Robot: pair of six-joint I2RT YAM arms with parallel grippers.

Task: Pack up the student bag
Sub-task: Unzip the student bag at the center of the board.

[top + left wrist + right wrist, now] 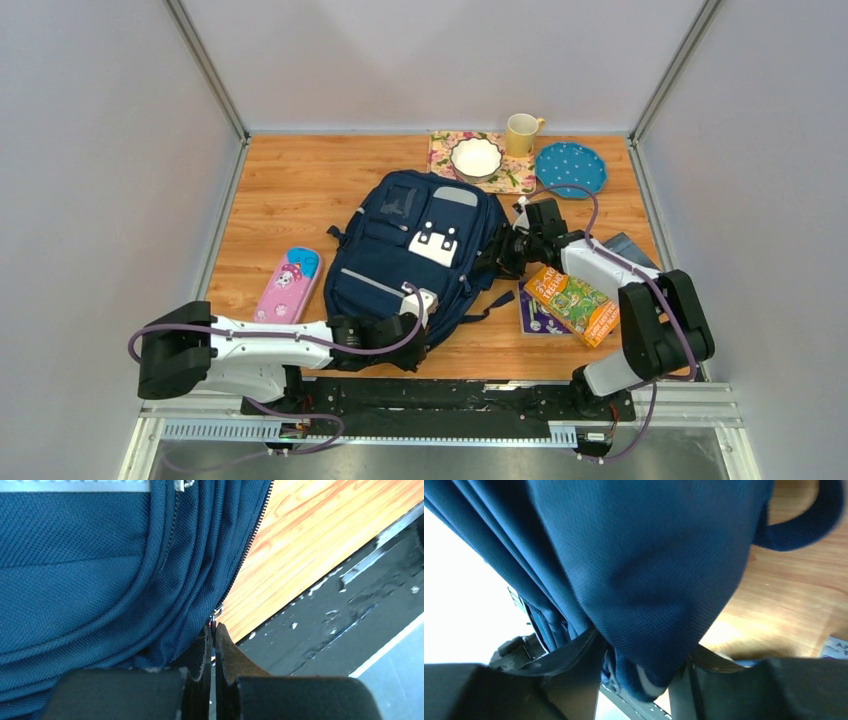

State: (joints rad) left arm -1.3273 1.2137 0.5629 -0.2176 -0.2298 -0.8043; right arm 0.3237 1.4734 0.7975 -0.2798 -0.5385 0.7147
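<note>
Well, the left tool (214,632) is clenched tight, its tips pressed together right at the zipper pull (216,613). It looks to be pinching the tab, most likely to run the zipper along and open the compartment for packing. That pull sits at the bag's lower right corner in the overhead view, close to the counter's (290,190) near edge.

The right tool (636,660) has a thick fold of navy fabric bunched between its fingers, but it is opening to let go of the bag's side at the right of centre. I would guess it was there as an anchor, keeping the cloth taut so the zipper did not just drag the whole bag along.

The student bag (410,250) lies flat in the middle of the overhead view, front pockets up. A pink pencil case (287,283) waits just left of it and some books (572,305) lie to its right, not yet packed.
</note>
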